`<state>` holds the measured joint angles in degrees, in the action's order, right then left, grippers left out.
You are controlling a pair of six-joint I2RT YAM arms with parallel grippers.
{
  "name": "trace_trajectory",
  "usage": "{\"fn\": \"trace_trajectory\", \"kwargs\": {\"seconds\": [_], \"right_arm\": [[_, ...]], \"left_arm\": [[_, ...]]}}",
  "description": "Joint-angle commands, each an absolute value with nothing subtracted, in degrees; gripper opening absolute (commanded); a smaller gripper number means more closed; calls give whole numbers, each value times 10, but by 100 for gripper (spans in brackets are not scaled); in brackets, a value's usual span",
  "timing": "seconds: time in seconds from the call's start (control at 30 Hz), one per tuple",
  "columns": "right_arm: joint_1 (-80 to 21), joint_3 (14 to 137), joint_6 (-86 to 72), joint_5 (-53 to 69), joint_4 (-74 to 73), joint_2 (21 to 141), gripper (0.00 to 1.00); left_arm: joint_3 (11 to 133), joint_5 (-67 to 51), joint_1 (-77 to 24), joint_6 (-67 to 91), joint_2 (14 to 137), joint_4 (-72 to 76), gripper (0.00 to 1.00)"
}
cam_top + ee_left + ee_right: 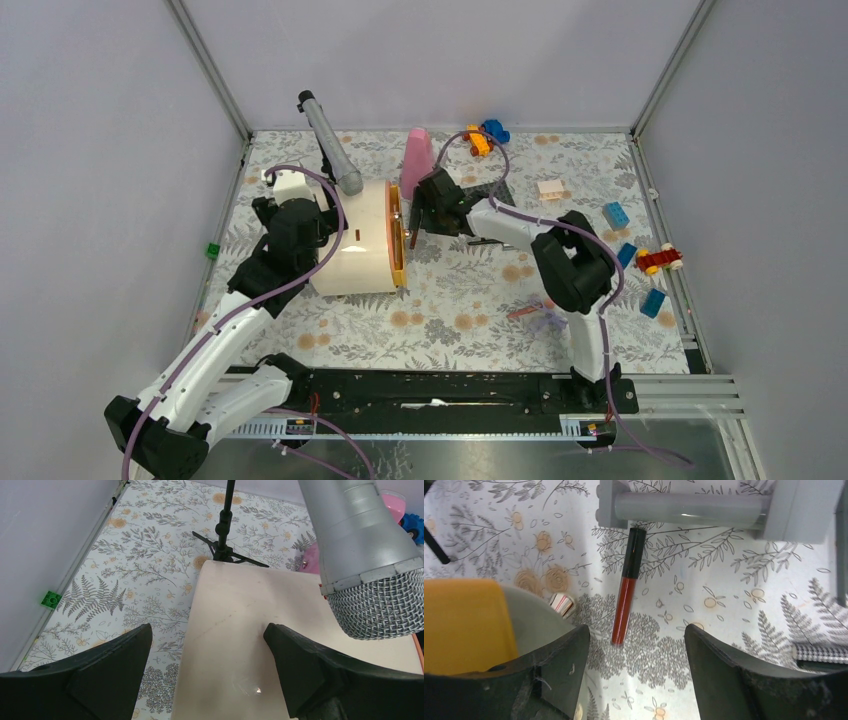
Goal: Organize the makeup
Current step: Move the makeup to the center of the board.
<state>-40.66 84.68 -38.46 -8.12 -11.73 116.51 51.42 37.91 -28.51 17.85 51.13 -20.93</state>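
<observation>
Orange-rimmed case stands just left of lip gloss; mat rightward free.

Top view: small pink and purple slivers on table, near right arm, too small to identify.
Left wrist view: grey mesh-headed microphone cut by top edge; pink object mostly hidden behind it.
Right wrist view: small striped scrap half hidden behind pale curved wall; spiral-edged item cut by right edge.
</observation>
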Motion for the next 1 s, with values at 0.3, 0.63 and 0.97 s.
{"fn": "trace_trajectory", "kwargs": {"seconds": [0.3,0.63,0.97], "right_arm": [[-401,946,-396,-93,-123,1262,74],[-401,969,-387,-97,-162,1301,44],[-393,928,-375,-122,-177,1272,4]], "left_arm": [[530,383,-280,177,509,-225,99],[530,382,-279,177,507,-224,99],[529,379,-279,176,506,-224,99]]}}
